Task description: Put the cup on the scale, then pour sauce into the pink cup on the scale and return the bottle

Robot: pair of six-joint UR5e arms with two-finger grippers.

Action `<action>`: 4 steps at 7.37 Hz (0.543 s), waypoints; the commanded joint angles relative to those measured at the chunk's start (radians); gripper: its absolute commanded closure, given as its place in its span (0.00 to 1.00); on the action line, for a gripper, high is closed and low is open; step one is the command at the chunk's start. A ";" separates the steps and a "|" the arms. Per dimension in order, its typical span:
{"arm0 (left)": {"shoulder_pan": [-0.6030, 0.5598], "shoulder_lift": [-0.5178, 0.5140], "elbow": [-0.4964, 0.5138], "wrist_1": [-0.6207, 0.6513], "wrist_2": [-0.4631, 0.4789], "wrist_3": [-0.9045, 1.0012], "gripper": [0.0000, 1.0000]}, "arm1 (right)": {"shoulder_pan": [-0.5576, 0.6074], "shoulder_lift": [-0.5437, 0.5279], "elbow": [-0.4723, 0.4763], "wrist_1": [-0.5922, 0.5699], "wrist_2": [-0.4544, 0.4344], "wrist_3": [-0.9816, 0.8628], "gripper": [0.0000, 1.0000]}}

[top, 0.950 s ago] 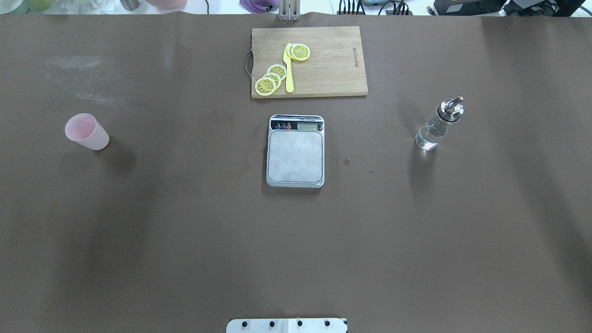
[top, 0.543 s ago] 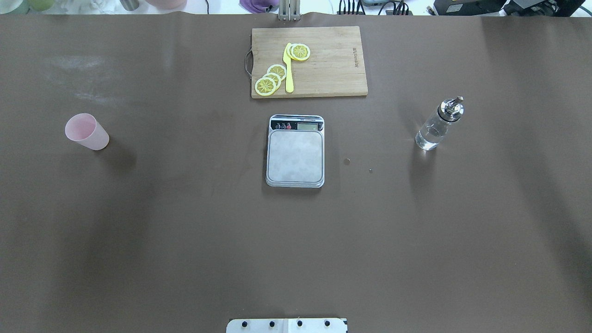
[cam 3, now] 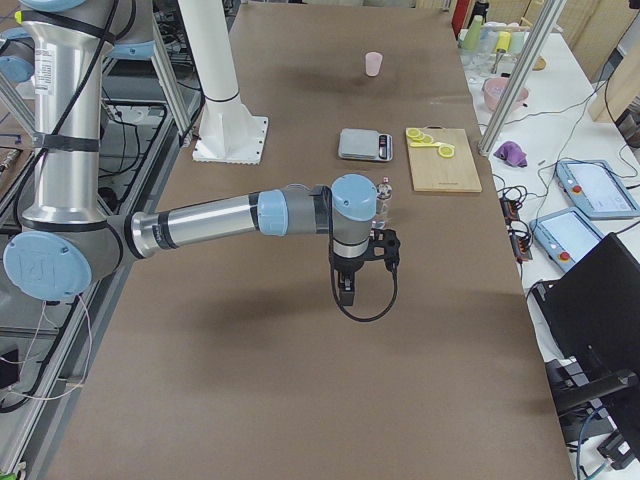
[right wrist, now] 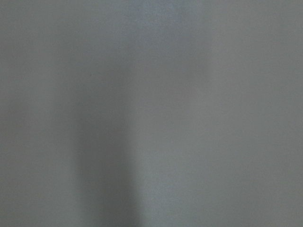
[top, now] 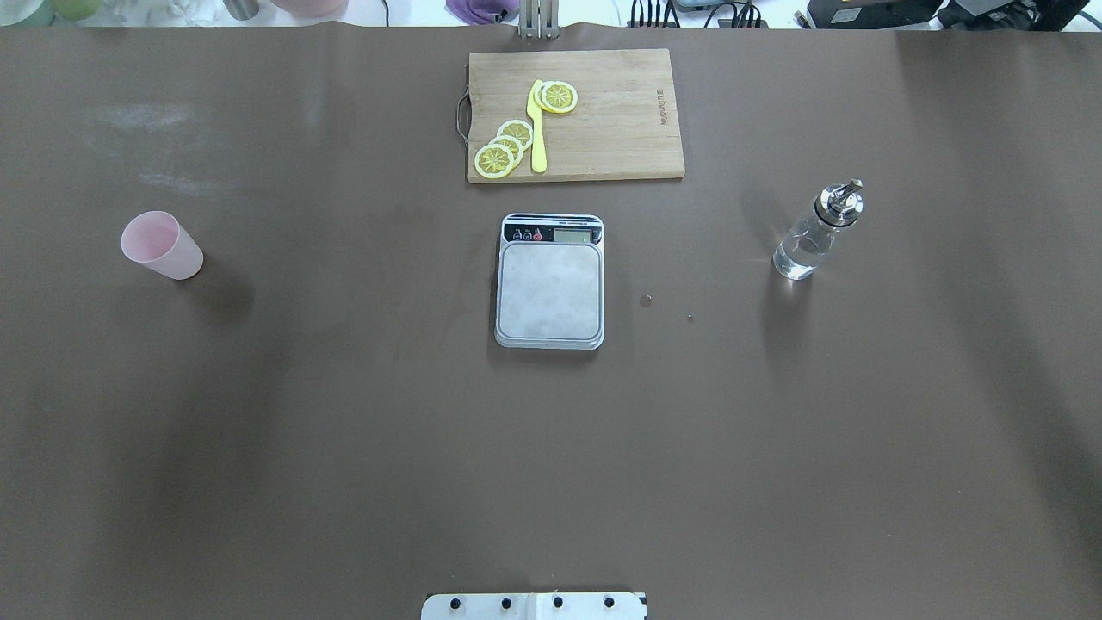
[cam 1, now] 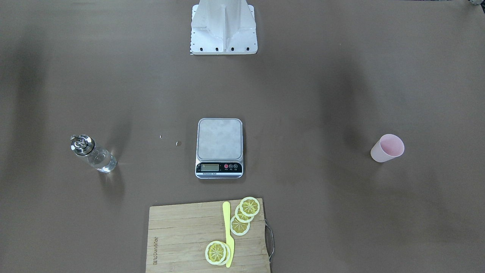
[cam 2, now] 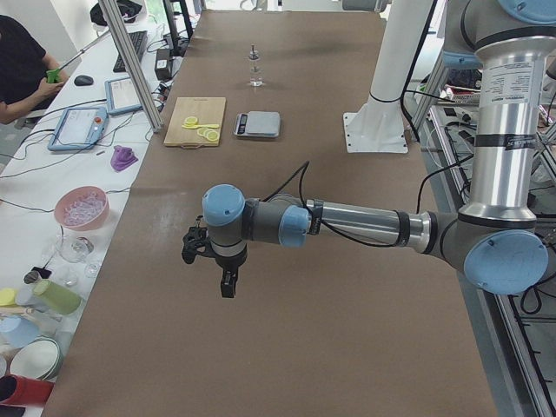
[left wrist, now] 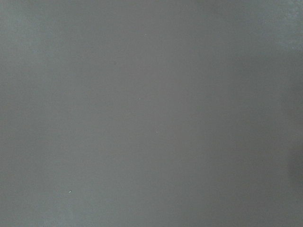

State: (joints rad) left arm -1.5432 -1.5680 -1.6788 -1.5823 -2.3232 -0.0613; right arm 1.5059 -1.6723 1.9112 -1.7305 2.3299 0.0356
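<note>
The pale pink cup (top: 162, 245) stands upright on the brown table at the left, but at the right in the front view (cam 1: 387, 148). The silver scale (top: 549, 280) sits bare at the table's middle (cam 1: 219, 147). The clear glass bottle (top: 815, 232) with its silver pourer stands at the right (cam 1: 93, 154), with clear sauce inside. My left gripper (cam 2: 228, 282) shows only in the exterior left view, hanging above the table. My right gripper (cam 3: 345, 293) shows only in the exterior right view, near the bottle (cam 3: 383, 195). I cannot tell whether either is open or shut. Both wrist views show only table surface.
A wooden cutting board (top: 603, 129) lies beyond the scale, with lemon slices (top: 504, 148) and a yellow knife (top: 537, 129) on it. Two small specks (top: 646, 300) lie right of the scale. The robot's white base (cam 1: 224, 26) stands at the near edge.
</note>
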 commanded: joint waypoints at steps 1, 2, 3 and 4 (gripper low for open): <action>0.000 0.000 0.002 -0.001 0.001 0.001 0.01 | -0.001 0.000 -0.001 0.016 0.003 0.004 0.00; 0.000 0.000 -0.001 -0.001 0.001 0.000 0.01 | -0.001 0.000 -0.001 0.016 0.002 0.003 0.00; 0.000 -0.001 -0.002 -0.002 -0.001 0.000 0.02 | -0.001 0.000 0.002 0.016 0.002 0.004 0.00; 0.000 -0.001 -0.002 -0.002 -0.001 0.000 0.01 | -0.001 0.000 0.002 0.016 0.002 0.004 0.00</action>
State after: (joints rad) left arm -1.5432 -1.5686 -1.6803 -1.5841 -2.3235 -0.0613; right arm 1.5049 -1.6721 1.9117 -1.7153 2.3318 0.0395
